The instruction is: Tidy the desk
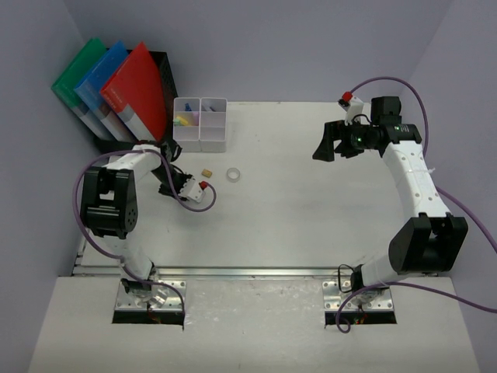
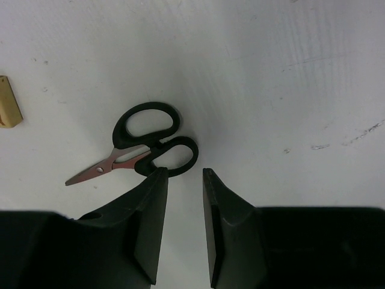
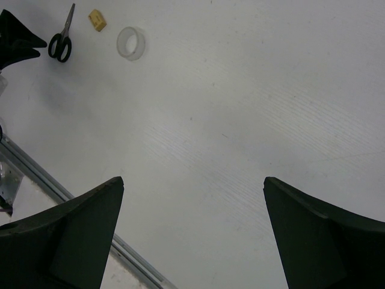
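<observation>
The white desk (image 1: 311,217) carries black-handled scissors (image 2: 144,141), lying flat with the blades pointing to the back. My left gripper (image 2: 184,171) hovers just short of their handle loops, and its left fingertip overlaps the nearer loop in the left wrist view. The jaws stand a narrow gap apart with only bare desk (image 2: 271,90) between them. From the top view the left gripper (image 1: 167,183) is near the desk's left side. My right gripper (image 1: 330,144) hangs wide open over the far right of the desk (image 3: 240,90), holding nothing. The scissors (image 3: 60,39) also show far off in the right wrist view.
A small tan eraser (image 1: 206,172) and a clear tape ring (image 1: 232,176) lie right of the left gripper. A white compartment tray (image 1: 200,123) stands at the back, beside a black rack with green, blue and red folders (image 1: 132,85). A silver rail (image 1: 248,272) lines the near edge.
</observation>
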`<state>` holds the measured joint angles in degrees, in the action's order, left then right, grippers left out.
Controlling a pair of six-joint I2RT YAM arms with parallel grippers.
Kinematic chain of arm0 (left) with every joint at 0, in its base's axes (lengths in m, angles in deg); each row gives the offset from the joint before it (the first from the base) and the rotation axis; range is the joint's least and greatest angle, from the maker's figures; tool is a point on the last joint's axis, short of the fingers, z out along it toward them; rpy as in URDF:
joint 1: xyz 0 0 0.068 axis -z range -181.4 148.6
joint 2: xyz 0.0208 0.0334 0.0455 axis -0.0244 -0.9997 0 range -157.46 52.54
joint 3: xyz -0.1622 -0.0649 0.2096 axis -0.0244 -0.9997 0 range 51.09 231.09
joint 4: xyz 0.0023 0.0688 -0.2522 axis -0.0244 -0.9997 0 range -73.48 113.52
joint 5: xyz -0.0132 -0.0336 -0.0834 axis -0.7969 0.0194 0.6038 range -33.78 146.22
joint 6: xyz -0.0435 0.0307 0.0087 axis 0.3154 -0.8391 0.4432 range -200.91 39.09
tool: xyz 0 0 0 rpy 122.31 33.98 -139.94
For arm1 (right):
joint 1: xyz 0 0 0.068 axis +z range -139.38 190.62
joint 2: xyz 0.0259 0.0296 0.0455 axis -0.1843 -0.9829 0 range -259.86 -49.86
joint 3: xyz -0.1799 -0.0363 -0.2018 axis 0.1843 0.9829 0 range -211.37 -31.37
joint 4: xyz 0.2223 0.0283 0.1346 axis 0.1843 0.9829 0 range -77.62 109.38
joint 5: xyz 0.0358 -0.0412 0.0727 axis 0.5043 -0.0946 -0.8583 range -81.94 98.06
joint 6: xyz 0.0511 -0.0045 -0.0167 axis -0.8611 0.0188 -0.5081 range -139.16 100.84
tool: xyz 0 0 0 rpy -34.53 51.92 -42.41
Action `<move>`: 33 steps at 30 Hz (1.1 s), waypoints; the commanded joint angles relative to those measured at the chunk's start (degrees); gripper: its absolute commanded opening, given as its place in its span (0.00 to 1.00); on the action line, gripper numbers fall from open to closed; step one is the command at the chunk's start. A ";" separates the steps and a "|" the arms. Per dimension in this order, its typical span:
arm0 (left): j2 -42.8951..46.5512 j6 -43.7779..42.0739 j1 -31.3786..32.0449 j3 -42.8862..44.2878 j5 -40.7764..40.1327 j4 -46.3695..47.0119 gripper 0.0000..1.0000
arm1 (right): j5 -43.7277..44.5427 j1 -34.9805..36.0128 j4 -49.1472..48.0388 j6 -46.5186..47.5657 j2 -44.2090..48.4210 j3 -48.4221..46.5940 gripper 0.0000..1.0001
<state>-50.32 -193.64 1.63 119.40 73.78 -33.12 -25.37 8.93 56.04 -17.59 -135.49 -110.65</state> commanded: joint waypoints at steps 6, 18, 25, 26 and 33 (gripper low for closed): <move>-2.35 -7.15 -0.13 -0.15 -0.03 2.04 0.28 | 0.14 -0.15 -0.94 0.99 0.99 -0.69 0.99; -4.52 -7.86 -0.04 -3.80 -2.76 2.96 0.23 | 0.27 -0.15 -0.79 0.99 0.90 -0.96 0.99; -7.33 -5.75 1.46 -3.45 -3.54 4.14 0.15 | -0.03 -0.15 -0.83 0.55 0.37 -1.44 0.99; -7.08 -5.32 1.88 -3.53 -3.27 4.08 0.12 | 0.05 -0.15 -0.75 0.57 0.37 -1.61 0.99; -0.86 2.79 5.76 1.19 9.72 -0.68 0.00 | -0.06 -0.21 -0.86 0.72 0.63 -1.20 0.99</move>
<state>-53.30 -193.20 4.81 117.30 71.41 -30.99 -25.32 8.93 56.21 -17.62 -135.49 -110.68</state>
